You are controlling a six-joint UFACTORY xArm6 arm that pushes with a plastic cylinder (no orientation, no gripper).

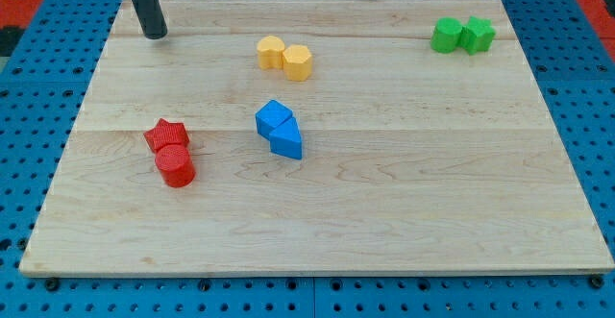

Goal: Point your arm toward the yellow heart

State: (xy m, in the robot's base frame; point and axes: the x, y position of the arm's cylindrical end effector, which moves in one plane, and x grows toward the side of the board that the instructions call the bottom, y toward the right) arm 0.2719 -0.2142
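Observation:
The yellow heart lies on the wooden board near the view's top centre, touching a yellow hexagon on its right. My tip rests on the board at the view's top left, well to the left of the yellow heart and apart from every block.
A blue cube and a blue triangle touch at the centre. A red star and a red cylinder touch at the left. Two green blocks sit at the top right. The wooden board lies on a blue pegboard.

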